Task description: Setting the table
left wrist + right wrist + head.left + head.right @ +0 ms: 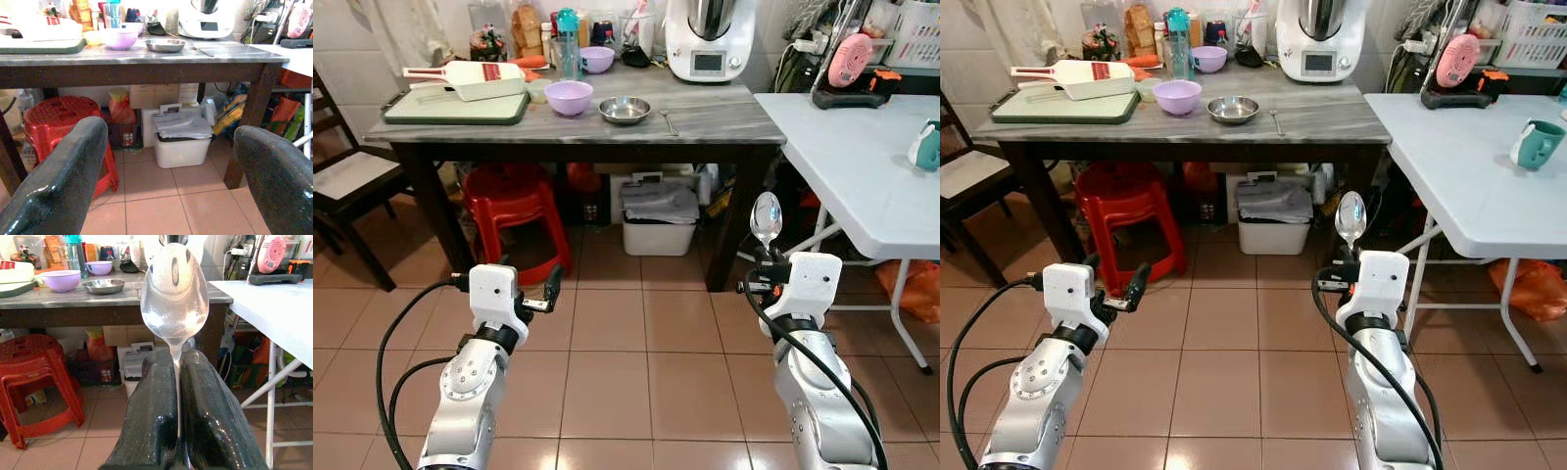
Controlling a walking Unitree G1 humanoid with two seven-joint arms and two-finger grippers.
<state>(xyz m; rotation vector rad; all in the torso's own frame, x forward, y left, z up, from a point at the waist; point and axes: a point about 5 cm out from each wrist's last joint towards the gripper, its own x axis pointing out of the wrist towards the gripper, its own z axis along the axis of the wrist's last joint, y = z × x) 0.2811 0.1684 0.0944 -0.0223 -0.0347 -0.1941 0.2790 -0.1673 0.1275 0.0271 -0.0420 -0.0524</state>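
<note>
Right wrist view: a polished metal spoon (174, 298) is clamped by its handle between the closed fingers of the right pincer (177, 382), bowl upright, above the tiled floor (626, 343) and short of the white folding desk (842, 166). The spoon is judged light, rigid and slippery; a grip on the thin handle is advised. The left pincer (171, 166) is held wide open and empty. A steel bowl (625, 109) rests on the grey-topped desk (715, 117).

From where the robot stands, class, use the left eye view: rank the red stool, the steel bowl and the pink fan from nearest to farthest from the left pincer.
1. Red stool: under the dark table, just ahead of the left pincer.
2. Steel bowl: on the tabletop, farther back.
3. Pink fan: far right, at the back.
</note>
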